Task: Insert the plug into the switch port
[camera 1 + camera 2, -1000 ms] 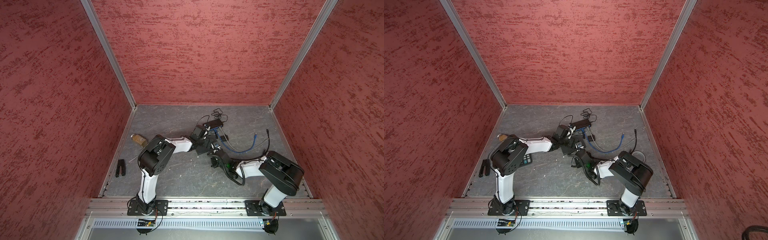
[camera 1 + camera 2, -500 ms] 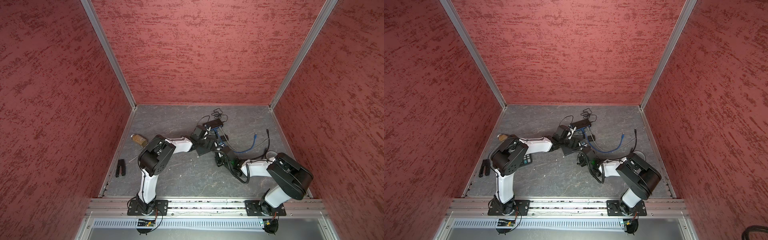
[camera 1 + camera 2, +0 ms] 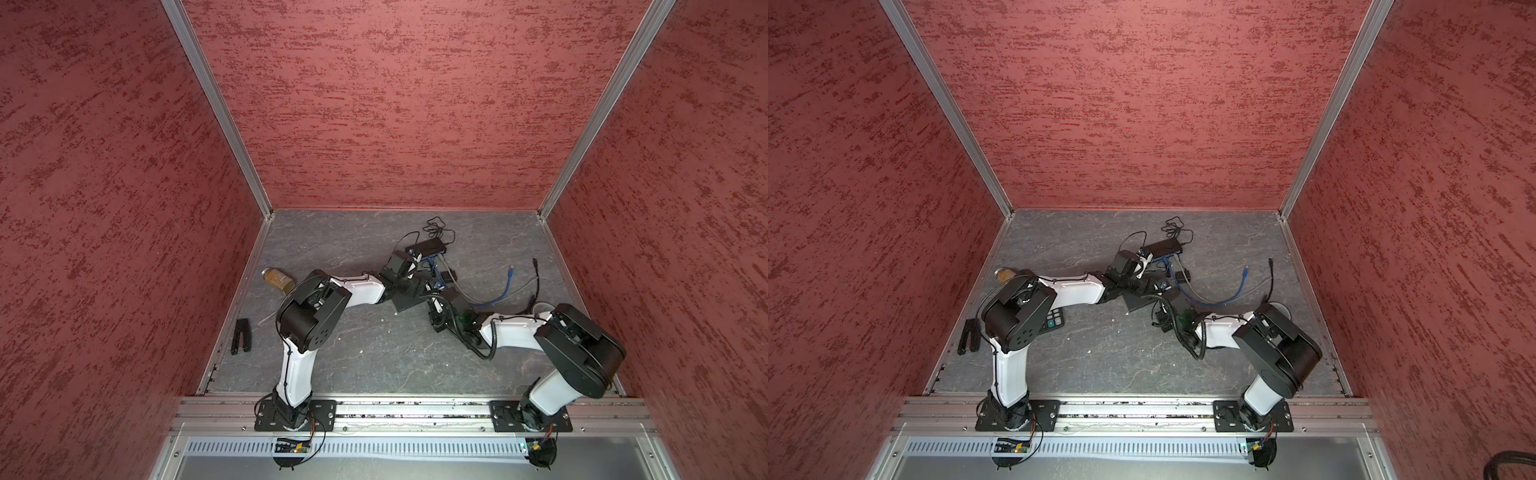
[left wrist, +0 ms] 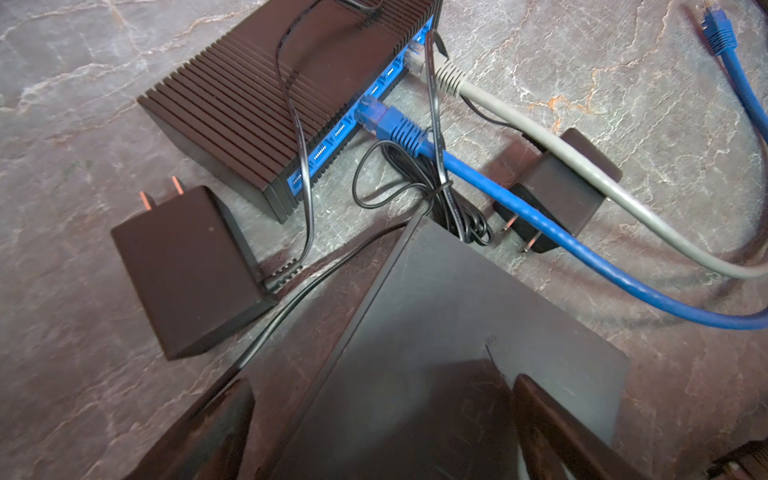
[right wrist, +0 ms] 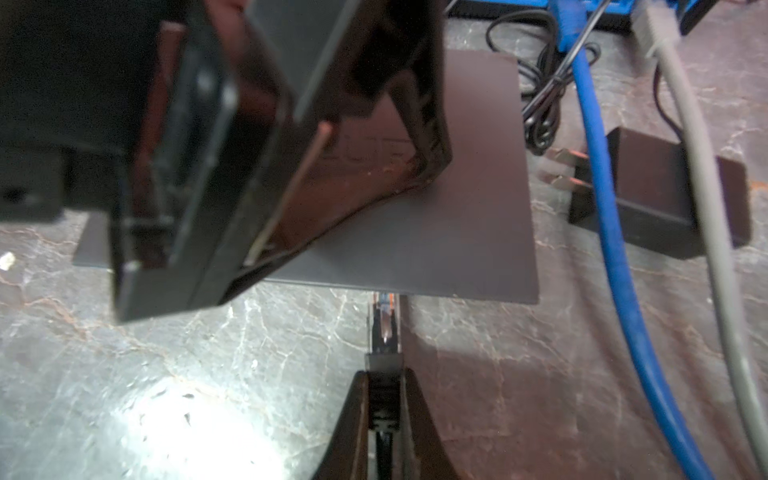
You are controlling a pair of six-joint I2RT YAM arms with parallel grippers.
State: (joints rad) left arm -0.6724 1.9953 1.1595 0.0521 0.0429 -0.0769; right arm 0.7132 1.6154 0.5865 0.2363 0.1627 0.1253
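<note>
My right gripper (image 5: pixel 383 374) is shut on a black cable just behind its clear plug (image 5: pixel 384 320). The plug's tip sits at the near edge of a flat black box (image 5: pixel 457 241); no port shows on that edge. My left gripper (image 4: pixel 382 386) is open, its fingers spread over this flat box (image 4: pixel 436 311), with one fingertip (image 5: pixel 432 166) down on the box top. Behind stands a ribbed black switch (image 4: pixel 257 95) with blue ports, with a blue plug (image 4: pixel 374 118) and a grey plug (image 4: pixel 440 70) in it. In both top views the grippers (image 3: pixel 415 286) (image 3: pixel 1160 313) meet mid-floor.
Two black power adapters (image 4: pixel 187 270) (image 4: pixel 557 187) lie beside the box, among thin black cords (image 4: pixel 440 199). A loose blue cable end (image 4: pixel 717 25) lies further off. A jar (image 3: pixel 277 277), a black tool (image 3: pixel 241 334) and a calculator (image 3: pixel 1052 320) lie at the left.
My right arm's elbow has swung to the right, and the gripper with the plug has shifted slightly to the right too. The left arm has not moved.
</note>
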